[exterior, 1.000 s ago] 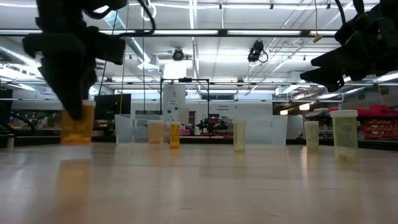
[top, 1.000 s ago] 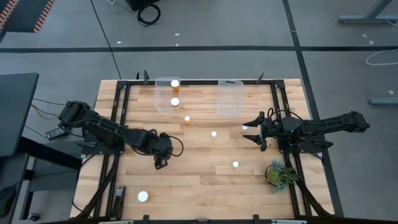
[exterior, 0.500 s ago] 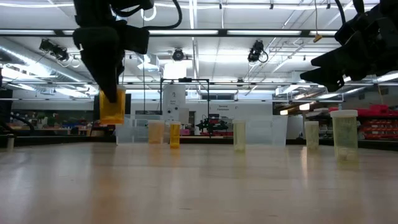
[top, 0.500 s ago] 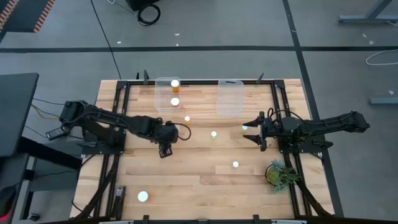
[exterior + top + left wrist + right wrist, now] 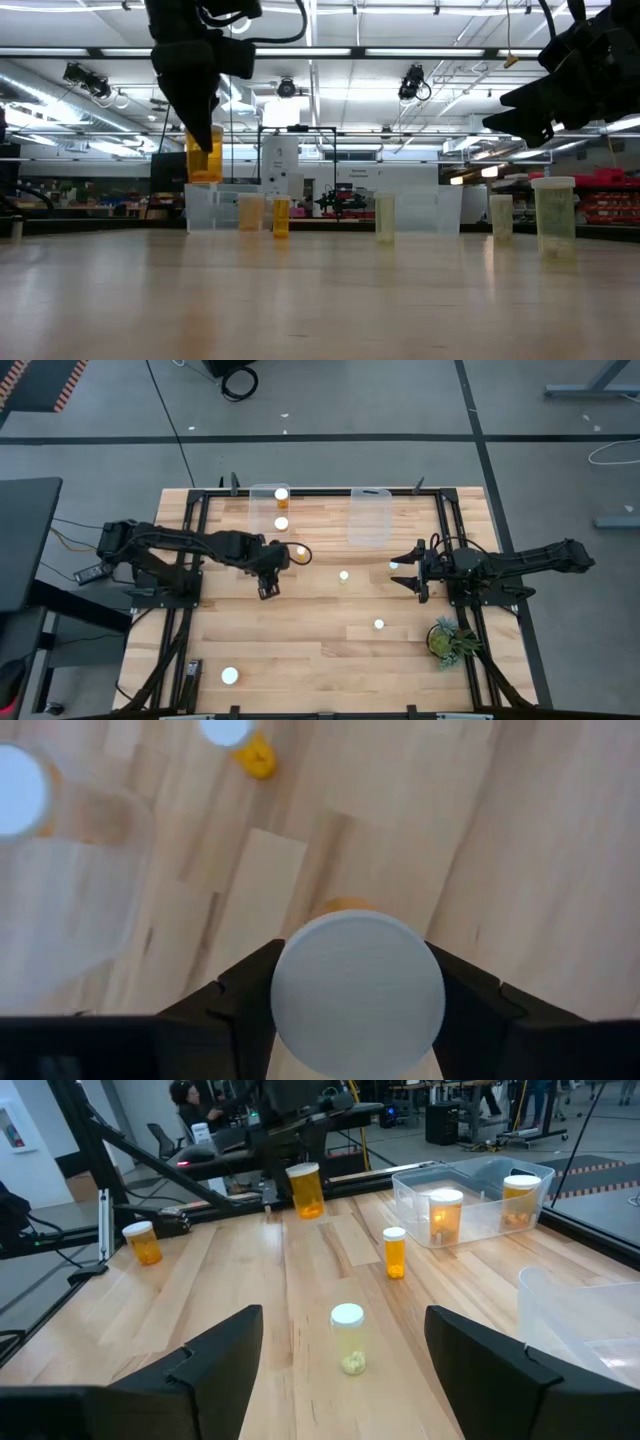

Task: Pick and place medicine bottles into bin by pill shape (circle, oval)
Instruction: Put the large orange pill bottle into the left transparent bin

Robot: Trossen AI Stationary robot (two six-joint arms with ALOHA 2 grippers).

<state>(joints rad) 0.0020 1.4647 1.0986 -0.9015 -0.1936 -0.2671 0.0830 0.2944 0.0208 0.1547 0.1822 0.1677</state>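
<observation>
An amber medicine bottle [image 5: 204, 153] hangs clear above the surface [image 5: 320, 650], clamped in the left end effector [image 5: 268, 560] at about 5 o'clock from the left clear bin [image 5: 268, 525]. The right end effector [image 5: 408, 567], at 3 o'clock, hovers with fingers spread wide.

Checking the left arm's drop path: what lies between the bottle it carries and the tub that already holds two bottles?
In the high view, one small bottle stands on the table just beside the left hand and its carried bottle, short of the tub.
</observation>
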